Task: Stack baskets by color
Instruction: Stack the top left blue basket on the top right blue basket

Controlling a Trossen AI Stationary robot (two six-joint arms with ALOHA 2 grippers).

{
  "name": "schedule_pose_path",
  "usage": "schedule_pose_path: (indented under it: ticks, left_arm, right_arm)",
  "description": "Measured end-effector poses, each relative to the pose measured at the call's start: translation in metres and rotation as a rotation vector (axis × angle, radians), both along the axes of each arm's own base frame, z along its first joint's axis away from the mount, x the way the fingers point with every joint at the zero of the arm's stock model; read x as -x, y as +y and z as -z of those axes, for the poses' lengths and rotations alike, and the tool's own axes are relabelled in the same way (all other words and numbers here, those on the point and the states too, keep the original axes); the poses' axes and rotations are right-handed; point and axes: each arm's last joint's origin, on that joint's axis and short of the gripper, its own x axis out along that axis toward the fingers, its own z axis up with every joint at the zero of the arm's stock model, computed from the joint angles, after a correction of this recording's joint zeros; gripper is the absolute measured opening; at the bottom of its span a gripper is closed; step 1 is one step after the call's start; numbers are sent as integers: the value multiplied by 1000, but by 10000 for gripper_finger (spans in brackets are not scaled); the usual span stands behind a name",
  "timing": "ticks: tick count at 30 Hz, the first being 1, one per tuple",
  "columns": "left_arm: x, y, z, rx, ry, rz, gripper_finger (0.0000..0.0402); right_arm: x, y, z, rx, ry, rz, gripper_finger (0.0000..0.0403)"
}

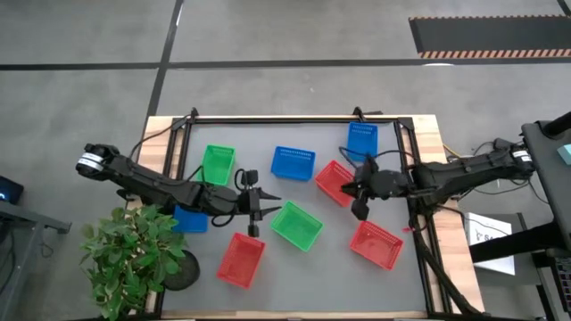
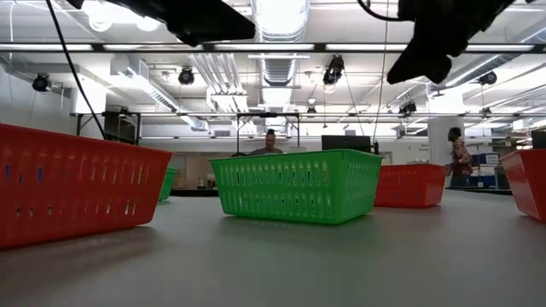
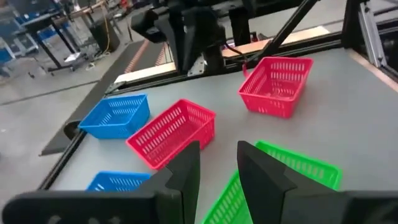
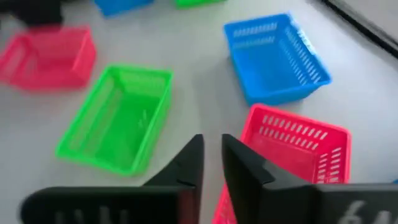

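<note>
On the table [image 1: 312, 281] we find three baskets at the back: the back-left basket [image 1: 218, 164], the back-middle basket [image 1: 293, 162] to its right, and the back-right basket [image 1: 361, 141], farthest back. Before the last two lies the centre-right basket [image 1: 335, 182], with the middle basket [image 1: 296, 225] before it to the left. At the front we have the front-left basket [image 1: 241, 259] and front-right basket [image 1: 376, 244], well apart, with the left-edge basket [image 1: 189, 218] just behind the plant [image 1: 134, 259].

hidden: blue basket [image 1: 189, 218] partly under left arm | cut off: red basket [image 2: 527, 183] at low view's edge
</note>
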Motion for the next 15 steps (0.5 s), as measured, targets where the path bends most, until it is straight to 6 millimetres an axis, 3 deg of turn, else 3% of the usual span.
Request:
schedule_pose_path:
  ticks: [8,15]
  left_arm:
    - [4,3,1,-153,23,-12,90]
    - [10,8,2,-294,45,-118,90]
  right_arm:
    - [-32,-6,-18,211,126,-155,157]
    - [-64,-33,-31,370,252,-307,189]
